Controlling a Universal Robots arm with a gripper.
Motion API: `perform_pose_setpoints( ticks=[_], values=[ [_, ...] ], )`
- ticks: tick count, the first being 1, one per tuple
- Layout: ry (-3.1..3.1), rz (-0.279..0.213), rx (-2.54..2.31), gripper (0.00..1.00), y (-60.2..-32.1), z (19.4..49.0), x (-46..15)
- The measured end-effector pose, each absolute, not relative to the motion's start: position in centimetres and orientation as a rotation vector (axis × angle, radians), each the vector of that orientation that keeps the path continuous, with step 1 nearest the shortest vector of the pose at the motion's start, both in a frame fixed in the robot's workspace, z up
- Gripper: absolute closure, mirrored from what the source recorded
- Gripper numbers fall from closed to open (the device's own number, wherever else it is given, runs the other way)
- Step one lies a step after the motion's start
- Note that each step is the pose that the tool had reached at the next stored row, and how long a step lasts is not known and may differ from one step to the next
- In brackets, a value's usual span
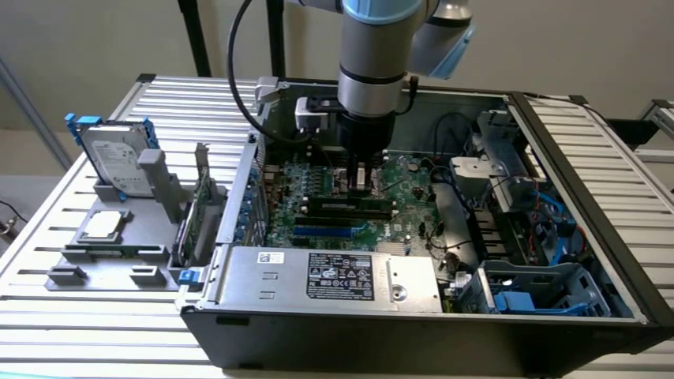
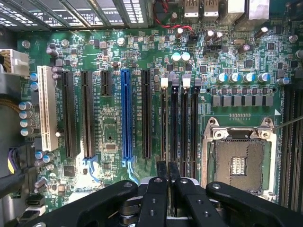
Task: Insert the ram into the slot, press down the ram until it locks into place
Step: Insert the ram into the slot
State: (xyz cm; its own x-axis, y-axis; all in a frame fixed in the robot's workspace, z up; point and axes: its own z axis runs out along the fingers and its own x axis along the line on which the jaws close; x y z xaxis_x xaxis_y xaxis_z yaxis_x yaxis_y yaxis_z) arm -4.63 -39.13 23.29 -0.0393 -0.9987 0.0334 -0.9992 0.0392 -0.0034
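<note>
Pale wall stands behind a slatted metal bench (image 1: 84, 332), which carries an open black computer case (image 1: 421, 347) lying on its side. From twelve o'clock in the exterior view the grey robot arm (image 1: 374, 71) reaches straight down into the case. Inside lies the big green motherboard (image 1: 316, 178), with a silver power supply box (image 1: 316, 276) at its six o'clock edge. At nine o'clock from the case, on the bench, sits a grey fixture (image 1: 106, 253) holding an upright hard drive (image 1: 110, 154) and a flat square processor (image 1: 103, 225). On the board, the wrist view shows an empty metal processor socket (image 2: 239, 161), a long blue slot (image 2: 125, 113) and, between them, four parallel black sockets. The end effector (image 1: 365, 188) hangs low over these, its tip (image 2: 167, 177) lined up with the slot (image 2: 164, 123) that wears a white end clip. Whether it is pinching something or merely drawn in, I cannot tell. The ram cannot be picked out for certain; a long dark strip (image 1: 348, 207) lying along the sockets, just at six o'clock of the end effector, may be it
</note>
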Motion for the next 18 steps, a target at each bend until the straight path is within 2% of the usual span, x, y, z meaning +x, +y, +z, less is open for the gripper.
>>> perform_pose_setpoints(
  ticks=[14,17,18],
  values=[
    [-2.251,0.039,2.159,0.87,-39.12,23.17,-4.63],
    [-2.251,0.039,2.159,0.85,-39.12,23.16,-4.63],
    [-2.251,0.039,2.159,0.78,-39.12,23.16,-4.63]
  ],
)
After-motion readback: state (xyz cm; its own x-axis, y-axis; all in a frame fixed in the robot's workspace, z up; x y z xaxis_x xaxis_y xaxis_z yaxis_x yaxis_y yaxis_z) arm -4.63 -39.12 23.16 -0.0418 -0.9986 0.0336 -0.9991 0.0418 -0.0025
